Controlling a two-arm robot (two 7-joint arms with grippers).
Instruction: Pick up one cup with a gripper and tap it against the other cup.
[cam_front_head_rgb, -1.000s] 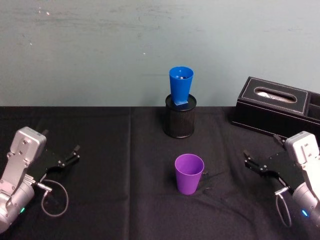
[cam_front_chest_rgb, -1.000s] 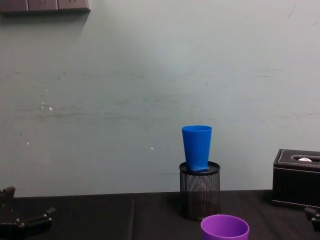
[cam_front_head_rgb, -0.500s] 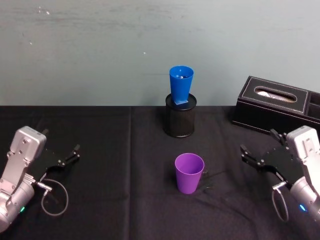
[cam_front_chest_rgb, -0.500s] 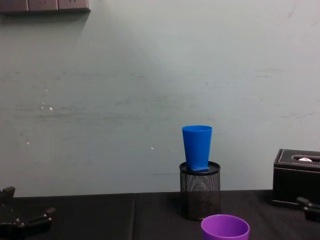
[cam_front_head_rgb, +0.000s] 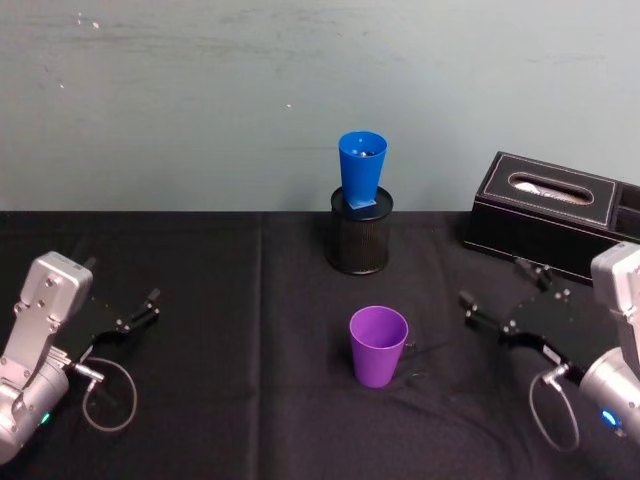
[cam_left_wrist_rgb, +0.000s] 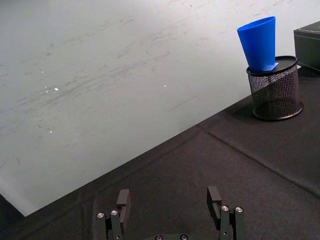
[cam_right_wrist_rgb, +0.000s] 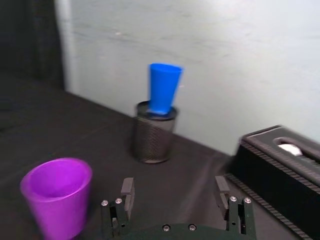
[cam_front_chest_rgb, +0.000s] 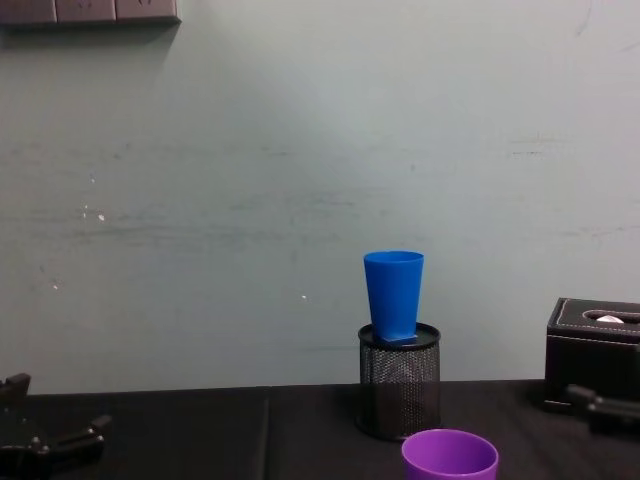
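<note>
Purple plastic comes nearest: the purple cup (cam_front_head_rgb: 378, 346) stands upright, mouth up, on the black-clothed counter (cam_front_head_rgb: 250, 400), about midway between the two arms. Nothing touches it.

To its right, the right gripper (cam_front_head_rgb: 492, 280) hangs low over the cloth, pointing inward toward the cup. Its fingers (cam_right_wrist_rgb: 127, 192) are spread wide, released and holding nothing. The cup lies ahead of the fingertips and off to the robot's left of them, apart from both fingers and outside the gap between them. In the right wrist view the cup (cam_right_wrist_rgb: 57, 197) sits beyond one fingertip rather than between the pair.

The left gripper (cam_front_head_rgb: 120, 280) rests well apart at the counter's left side. Its fingers (cam_left_wrist_rgb: 122, 200) are likewise spread and empty, and bare cloth lies before them.

Farther back, behind the purple cup, a black mesh pen holder (cam_front_head_rgb: 359, 240) stands upside down. The blue cup (cam_front_head_rgb: 361, 170) stands mouth up with its base on the holder's closed top, so it rises above the holder. It is well clear of both grippers.

At the back right, a black tissue box (cam_front_head_rgb: 550, 212) lies on the cloth, beyond the right gripper. A pale green wall (cam_front_head_rgb: 200, 100) closes the scene.
</note>
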